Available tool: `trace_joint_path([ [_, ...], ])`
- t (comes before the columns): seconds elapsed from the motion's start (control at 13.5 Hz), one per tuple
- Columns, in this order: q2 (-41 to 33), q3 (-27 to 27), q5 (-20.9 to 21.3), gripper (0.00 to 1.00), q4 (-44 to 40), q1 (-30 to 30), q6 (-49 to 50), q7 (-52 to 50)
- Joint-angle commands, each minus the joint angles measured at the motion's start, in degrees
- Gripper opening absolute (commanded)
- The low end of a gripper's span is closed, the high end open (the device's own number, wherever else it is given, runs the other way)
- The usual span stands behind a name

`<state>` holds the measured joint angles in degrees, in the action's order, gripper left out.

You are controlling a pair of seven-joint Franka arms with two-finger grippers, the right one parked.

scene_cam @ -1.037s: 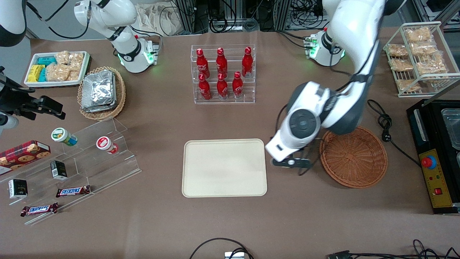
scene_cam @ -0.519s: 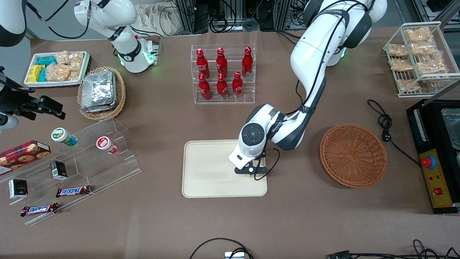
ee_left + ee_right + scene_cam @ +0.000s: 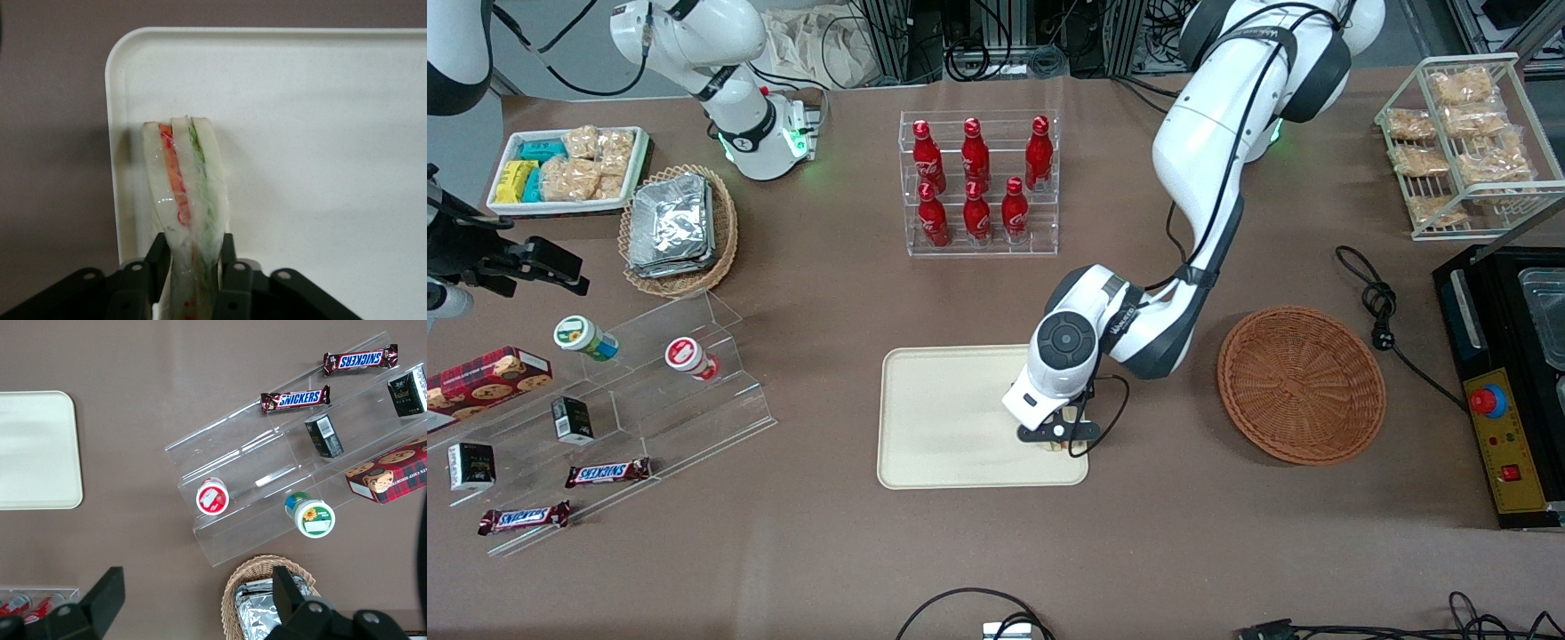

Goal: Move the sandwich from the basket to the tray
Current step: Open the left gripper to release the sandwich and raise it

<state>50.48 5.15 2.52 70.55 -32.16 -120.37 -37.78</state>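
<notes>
Placing step: the pincer [image 3: 1060,437] pinched the sandwich [image 3: 185,200] over the tray [image 3: 925,391] at its 4 o'clock corner, probably just touching; next, release.

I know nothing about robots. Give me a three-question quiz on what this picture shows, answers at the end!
1. True or false: the round orange-brown wicker basket has nothing in it.
2. What does the pincer hold?
A. a red bottle
B. a triangular sandwich wedge
C. a chocolate bar
3. Fill in: the pincer is over a corner of the flat cream rectangular ____.

Key:
1. True.
2. B; its fingers are shut on the bread.
3. Tray, at the corner toward the basket and nearer the front camera.
</notes>
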Motion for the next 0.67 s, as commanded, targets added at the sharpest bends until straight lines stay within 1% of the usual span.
trace_joint_path([
  [0.0,-4.40,-0.14,-0.14,1.00,1.16,0.17,3.11,0.95],
  [0.15,-11.85,-0.05,-0.76,1.00,8.16,0.35,6.28,4.19],
  [0.37,-26.35,-0.05,-0.76,1.00,26.08,0.52,6.03,5.69],
  [0.44,-30.66,-0.23,-0.85,1.00,30.75,0.52,6.11,8.57],
  [0.52,-34.62,-0.58,-0.94,1.00,34.01,0.78,6.55,11.73],
  [0.59,-37.44,-0.75,-0.94,1.00,35.96,2.96,7.95,14.46],
])
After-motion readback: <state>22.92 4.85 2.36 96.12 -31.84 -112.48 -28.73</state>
